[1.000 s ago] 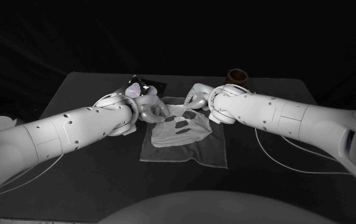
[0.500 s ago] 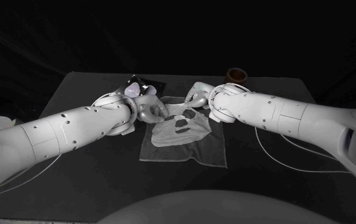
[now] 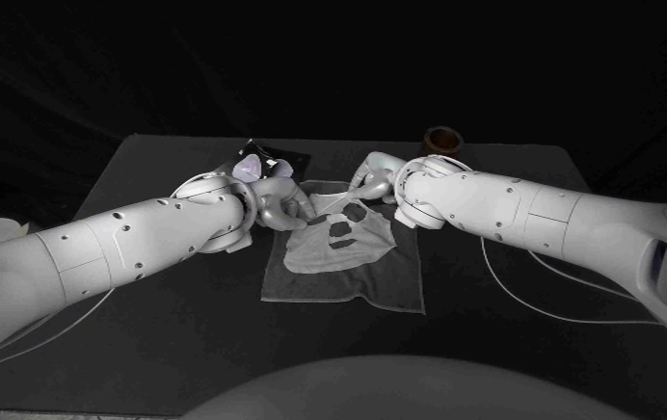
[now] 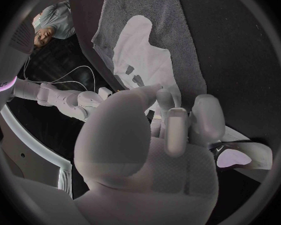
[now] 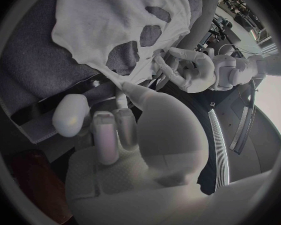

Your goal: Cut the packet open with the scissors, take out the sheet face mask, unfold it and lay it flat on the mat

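- Pinching the far edge of the face mask with the left robot hand, thumb and fingertips meeting on the sheet, over the mat's far left corner.
- Pinching that same far edge with the right robot hand, thumb pressing the sheet against the fingers, over the middle of the mat's far part.
- Holding the mask's far edge slightly raised and stretched between the two robot hands.
- Resting the rest of the mask, unfolded, on the mat, with the eye and mouth holes showing dark against the white sheet.
- Lying flat as a grey cloth on the dark table, with the mat's near part bare of the mask.
- Lying just beyond the mat's far left corner, behind the left robot hand: a dark packet with a pale heart shape on it.
- Standing beyond the mat's far right corner, apart from it: a brown round cup.
- Trailing across the table to the right of the mat: a thin white cable.
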`<state>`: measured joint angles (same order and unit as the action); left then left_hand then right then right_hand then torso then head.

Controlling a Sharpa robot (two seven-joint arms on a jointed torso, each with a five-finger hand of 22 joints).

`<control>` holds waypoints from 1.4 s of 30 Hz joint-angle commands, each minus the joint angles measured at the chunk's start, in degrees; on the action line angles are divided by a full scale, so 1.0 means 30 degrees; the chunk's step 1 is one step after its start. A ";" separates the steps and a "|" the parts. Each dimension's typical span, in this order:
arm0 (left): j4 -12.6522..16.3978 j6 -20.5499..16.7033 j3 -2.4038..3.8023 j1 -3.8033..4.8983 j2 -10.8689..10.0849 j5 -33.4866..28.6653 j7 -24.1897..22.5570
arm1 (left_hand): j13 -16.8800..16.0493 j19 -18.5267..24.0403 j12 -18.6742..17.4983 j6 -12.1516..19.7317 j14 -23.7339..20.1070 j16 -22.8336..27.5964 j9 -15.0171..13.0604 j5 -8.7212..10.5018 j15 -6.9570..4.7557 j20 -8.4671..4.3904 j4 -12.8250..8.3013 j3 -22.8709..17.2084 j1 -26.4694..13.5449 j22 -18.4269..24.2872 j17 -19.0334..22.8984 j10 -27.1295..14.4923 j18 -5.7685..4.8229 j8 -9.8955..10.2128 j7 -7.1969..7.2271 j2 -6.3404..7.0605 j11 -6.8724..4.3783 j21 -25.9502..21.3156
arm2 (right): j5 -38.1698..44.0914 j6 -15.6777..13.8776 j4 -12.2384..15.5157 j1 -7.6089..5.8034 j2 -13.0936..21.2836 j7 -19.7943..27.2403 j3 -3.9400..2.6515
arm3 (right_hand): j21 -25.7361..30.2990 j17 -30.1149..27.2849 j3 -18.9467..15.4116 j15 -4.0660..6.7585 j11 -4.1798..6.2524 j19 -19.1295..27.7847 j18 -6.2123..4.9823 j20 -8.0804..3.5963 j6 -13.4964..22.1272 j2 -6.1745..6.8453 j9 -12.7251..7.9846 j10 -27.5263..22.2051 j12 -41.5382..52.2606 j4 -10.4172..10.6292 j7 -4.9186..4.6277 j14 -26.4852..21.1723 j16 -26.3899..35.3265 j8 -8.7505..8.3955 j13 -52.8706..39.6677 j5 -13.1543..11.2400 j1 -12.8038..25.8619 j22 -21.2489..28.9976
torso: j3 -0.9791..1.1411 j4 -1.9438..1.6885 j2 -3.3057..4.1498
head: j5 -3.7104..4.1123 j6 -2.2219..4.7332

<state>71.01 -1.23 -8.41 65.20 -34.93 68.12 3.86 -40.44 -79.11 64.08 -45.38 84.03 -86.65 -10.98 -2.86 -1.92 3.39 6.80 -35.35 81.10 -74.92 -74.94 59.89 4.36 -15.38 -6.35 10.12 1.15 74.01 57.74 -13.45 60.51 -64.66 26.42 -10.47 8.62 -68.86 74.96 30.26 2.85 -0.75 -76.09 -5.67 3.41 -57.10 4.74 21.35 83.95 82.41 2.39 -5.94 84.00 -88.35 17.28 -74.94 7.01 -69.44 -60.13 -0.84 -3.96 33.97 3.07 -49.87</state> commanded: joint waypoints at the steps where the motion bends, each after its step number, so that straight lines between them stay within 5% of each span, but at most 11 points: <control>1: -0.0005 0.1182 -0.0137 -0.0155 -0.0027 0.0275 0.0597 | -0.0017 0.0120 0.0030 -0.0073 0.0728 0.0029 -0.0019 0.0029 -0.0110 0.0027 -0.0019 -0.0085 -0.0186 -0.0364 -0.2272 0.0034 0.0087 -0.0092 -0.0111 -0.0060 0.0009 -0.0016 | -0.0330 0.0204 0.0041 -0.0010 0.0057 0.0344 -0.0013 | 0.0290 0.3727 -0.0093 -0.0159 -0.0261 0.0298 -0.0179 0.0091 0.0411 0.0149 -0.0049 0.0731 -0.0268 0.0252 -0.0146 0.1691 0.0148 -0.0242 -0.2215 0.0183 0.0456 0.0314 | -0.0007 0.0007 0.0000 | 0.0020 -0.0012; 4: 0.0003 0.1124 -0.0137 -0.0155 -0.0026 0.0275 0.0590 | -0.0023 0.0119 0.0035 -0.0078 0.0728 0.0029 -0.0019 0.0030 -0.0105 0.0028 -0.0023 -0.0075 -0.0204 -0.0365 -0.2273 0.0035 0.0087 -0.0088 -0.0127 -0.0043 0.0020 -0.0014 | -0.0480 0.0419 0.0087 -0.0010 0.0100 0.0528 -0.0013 | 0.0781 0.3377 -0.0757 -0.0426 -0.0588 0.0626 -0.0264 0.0290 0.1230 0.0916 -0.0182 0.0504 -0.0699 0.0635 -0.0531 0.1594 0.0352 -0.0762 -0.1826 0.0310 0.1152 0.0842 | 0.0000 -0.0002 0.0003 | 0.0020 -0.0008; 7: 0.0006 0.1067 -0.0137 -0.0155 -0.0029 0.0275 0.0577 | 0.0012 0.0144 0.0017 -0.0079 0.0708 0.0047 -0.0019 0.0029 -0.0100 0.0029 -0.0026 -0.0063 -0.0222 -0.0335 -0.2230 0.0010 0.0096 -0.0083 -0.0142 -0.0023 0.0029 -0.0049 | -0.0572 0.0256 0.0127 -0.0010 0.0148 0.0772 -0.0013 | 0.0854 0.3341 -0.0970 -0.0502 -0.0661 0.0666 -0.0275 0.0369 0.1306 0.1055 -0.0184 0.0472 -0.0749 0.0756 -0.0594 0.1581 0.0374 -0.0833 -0.1784 0.0284 0.1293 0.0892 | -0.0004 -0.0004 -0.0004 | 0.0054 -0.0003; 12: 0.0006 0.1065 -0.0137 -0.0155 -0.0028 0.0274 0.0573 | 0.0000 0.0137 0.0023 -0.0078 0.0703 0.0052 -0.0018 0.0029 -0.0096 0.0030 -0.0029 -0.0055 -0.0234 -0.0343 -0.2220 0.0013 0.0093 -0.0078 -0.0153 -0.0007 0.0036 -0.0039 | -0.0659 -0.0555 0.0138 -0.0010 0.0209 0.1060 -0.0013 | 0.0473 0.3722 0.0091 -0.0265 -0.0321 0.0315 -0.0223 0.0294 0.0395 -0.0404 0.0103 0.0691 -0.0370 0.0333 -0.0166 0.1692 0.0156 -0.0368 -0.2162 -0.0190 -0.0004 0.0302 | -0.0002 -0.0013 -0.0001 | 0.0045 -0.0002; 16: 0.0009 0.1067 -0.0137 -0.0155 -0.0034 0.0274 0.0568 | -0.0033 0.0125 0.0040 -0.0077 0.0710 0.0045 -0.0017 0.0029 -0.0090 0.0032 -0.0034 -0.0051 -0.0243 -0.0359 -0.2237 0.0029 0.0087 -0.0071 -0.0168 0.0002 0.0044 -0.0022 | -0.0597 -0.1320 0.0132 -0.0011 0.0238 0.1212 -0.0014 | 0.0021 0.4100 0.1418 -0.0013 -0.0042 -0.0050 -0.0109 0.0047 -0.0323 -0.1045 0.0544 0.0911 0.0011 -0.0657 0.0133 0.1788 -0.0056 0.0237 -0.2555 -0.0241 -0.0989 -0.0347 | -0.0010 -0.0015 0.0004 | 0.0093 0.0017; 26: 0.0023 0.1128 -0.0137 -0.0155 -0.0044 0.0270 0.0567 | -0.0055 0.0132 0.0053 -0.0075 0.0713 0.0043 -0.0015 0.0029 -0.0083 0.0035 -0.0038 -0.0043 -0.0258 -0.0351 -0.2244 0.0042 0.0089 -0.0062 -0.0187 0.0015 0.0055 -0.0031 | 0.0307 -0.2190 0.0362 -0.0005 0.0349 0.1576 -0.0016 | -0.0246 0.4315 0.2781 0.0082 0.0048 -0.0225 -0.0027 -0.0090 -0.0462 -0.1117 0.1016 0.1012 0.0126 -0.1331 0.0217 0.1837 -0.0174 0.0743 -0.2706 -0.0871 -0.0642 -0.0796 | -0.0010 -0.0003 0.0002 | 0.0066 -0.0014; 31: 0.0058 0.1135 -0.0137 -0.0155 -0.0056 0.0268 0.0558 | -0.0067 0.0132 0.0060 -0.0073 0.0712 0.0044 -0.0014 0.0030 -0.0075 0.0038 -0.0041 -0.0037 -0.0272 -0.0352 -0.2243 0.0048 0.0088 -0.0054 -0.0201 0.0025 0.0067 -0.0029 | 0.2031 -0.2219 0.0875 0.0018 0.0447 0.2420 -0.0016 | -0.0018 0.4158 0.1890 0.0001 -0.0053 -0.0068 -0.0066 -0.0040 0.0154 0.0072 0.1205 0.0952 -0.0022 -0.1536 0.0094 0.1797 -0.0087 0.0647 -0.2600 0.0050 0.0224 -0.0606 | -0.0013 -0.0007 0.0003 | 0.0018 -0.0033; 33: 0.0071 0.1134 -0.0137 -0.0155 -0.0059 0.0268 0.0555 | -0.0067 0.0132 0.0060 -0.0073 0.0712 0.0044 -0.0014 0.0030 -0.0075 0.0038 -0.0041 -0.0037 -0.0272 -0.0352 -0.2243 0.0048 0.0088 -0.0054 -0.0201 0.0025 0.0067 -0.0029 | 0.3155 -0.2427 0.1131 0.0049 0.0477 0.2793 -0.0016 | -0.0001 0.4146 0.1321 -0.0129 -0.0249 -0.0060 -0.0049 0.0032 0.0851 0.0698 0.1032 0.0916 -0.0085 -0.1498 -0.0171 0.1793 -0.0080 0.0138 -0.2553 0.0096 0.0650 -0.0637 | -0.0006 -0.0010 0.0009 | 0.0013 -0.0043; 42: 0.0123 0.1145 -0.0137 -0.0155 -0.0050 0.0266 0.0558 | -0.0106 0.0108 0.0082 -0.0070 0.0716 0.0040 -0.0012 0.0030 -0.0068 0.0041 -0.0047 -0.0033 -0.0281 -0.0381 -0.2253 0.0071 0.0078 -0.0046 -0.0210 0.0031 0.0075 0.0004 | 0.8832 -0.3152 0.1556 0.0209 0.0390 0.2938 -0.0009 | -0.0392 0.4357 0.0374 -0.0299 -0.0398 -0.0365 0.0050 0.0239 0.0643 0.1486 0.0821 0.0997 0.0129 -0.1580 -0.0288 0.1844 -0.0199 -0.0419 -0.2774 -0.1234 0.0840 -0.1271 | -0.0027 -0.0021 0.0006 | 0.0021 -0.0043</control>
<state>71.30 -1.14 -8.40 65.22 -35.02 68.12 4.06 -40.74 -79.11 64.07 -45.68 84.03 -86.64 -10.93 -2.86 -1.92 3.39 6.80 -35.34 80.87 -74.92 -74.94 59.90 4.36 -15.44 -6.62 10.34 1.15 74.00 74.19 -20.84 65.26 -64.13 27.69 -2.60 8.61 -69.84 74.96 31.60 2.25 -1.59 -76.96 -5.60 4.04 -54.85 8.63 23.84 83.97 82.48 -2.33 -6.79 84.02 -88.69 16.33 -74.95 3.61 -67.11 -63.82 -0.87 -3.99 33.99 3.10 -50.00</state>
